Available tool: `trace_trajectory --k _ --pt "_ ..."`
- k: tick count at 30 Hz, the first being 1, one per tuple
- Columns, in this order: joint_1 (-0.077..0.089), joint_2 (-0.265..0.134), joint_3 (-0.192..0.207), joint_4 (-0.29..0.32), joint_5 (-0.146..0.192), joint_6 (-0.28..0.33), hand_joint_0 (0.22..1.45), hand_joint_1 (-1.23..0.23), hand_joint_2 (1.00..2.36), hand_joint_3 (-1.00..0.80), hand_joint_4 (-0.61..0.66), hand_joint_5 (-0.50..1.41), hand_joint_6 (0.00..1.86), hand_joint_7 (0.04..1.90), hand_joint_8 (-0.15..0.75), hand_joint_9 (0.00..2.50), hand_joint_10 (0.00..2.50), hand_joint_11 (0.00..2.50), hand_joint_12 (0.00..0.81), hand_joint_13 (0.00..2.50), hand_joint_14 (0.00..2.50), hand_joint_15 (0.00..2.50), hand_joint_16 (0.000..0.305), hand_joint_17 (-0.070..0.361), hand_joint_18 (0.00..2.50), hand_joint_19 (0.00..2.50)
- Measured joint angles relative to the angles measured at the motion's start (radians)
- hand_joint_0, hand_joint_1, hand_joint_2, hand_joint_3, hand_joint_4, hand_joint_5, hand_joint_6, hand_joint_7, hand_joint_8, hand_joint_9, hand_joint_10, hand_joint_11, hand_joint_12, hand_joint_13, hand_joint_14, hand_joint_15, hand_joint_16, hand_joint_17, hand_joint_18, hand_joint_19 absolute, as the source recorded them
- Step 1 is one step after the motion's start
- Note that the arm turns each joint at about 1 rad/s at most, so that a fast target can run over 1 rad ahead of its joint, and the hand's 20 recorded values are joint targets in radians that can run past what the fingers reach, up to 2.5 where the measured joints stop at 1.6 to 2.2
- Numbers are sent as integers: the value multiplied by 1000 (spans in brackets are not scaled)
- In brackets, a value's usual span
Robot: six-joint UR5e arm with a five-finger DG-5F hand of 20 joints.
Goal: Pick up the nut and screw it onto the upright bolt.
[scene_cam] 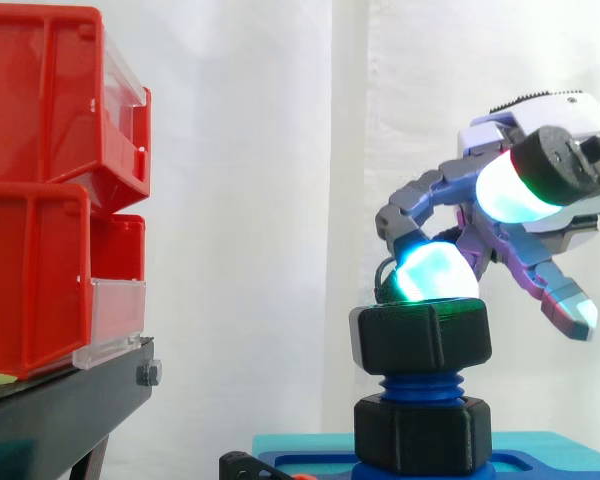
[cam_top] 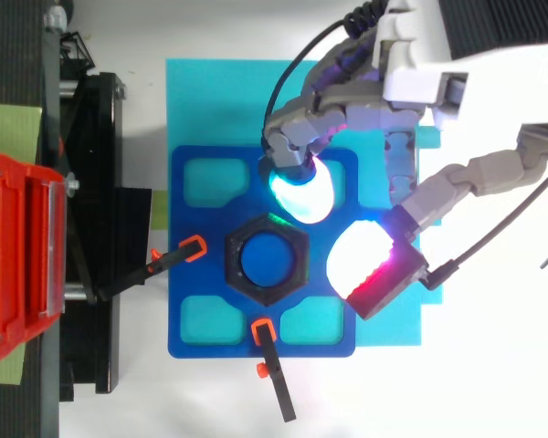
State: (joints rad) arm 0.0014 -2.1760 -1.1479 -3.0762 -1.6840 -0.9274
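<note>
Top view: open counter (cam_top: 393,392) lies at 5 o'clock of the blue plate (cam_top: 201,219); the black stand (cam_top: 96,228) crowds its 9 o'clock edge. The nut (scene_cam: 420,338) sits on the upright bolt (scene_cam: 420,387) at plate centre. My hand (cam_top: 420,68) enters from 1 o'clock, fingers spread, pinching nothing. One pad (scene_cam: 435,272) rests on the nut's 1 o'clock rim; another pad (cam_top: 370,265) hangs apart at 3 o'clock. Red bins (scene_cam: 30,200): contents hidden.
</note>
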Motion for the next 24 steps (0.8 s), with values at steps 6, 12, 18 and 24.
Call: trace_trajectory --k 6,12,18,24 --pt "0 7 10 -2 1 -3 490 -450 1000 -500 236 -23 505 951 228 1437 6 113 306 884 2 76 44 99 669 238" --pt "-2 7 41 1 1 -2 479 -451 1000 -500 228 -91 503 810 277 1289 4 112 333 852 3 91 49 111 646 243" --pt "0 7 49 42 -1 -1 468 -459 1000 -500 196 -129 502 713 269 1129 2 59 352 664 1 47 51 114 498 211" --pt "9 -8 48 85 1 1 456 -470 1000 -500 146 -160 501 653 251 775 0 0 360 231 0 0 48 107 0 0"
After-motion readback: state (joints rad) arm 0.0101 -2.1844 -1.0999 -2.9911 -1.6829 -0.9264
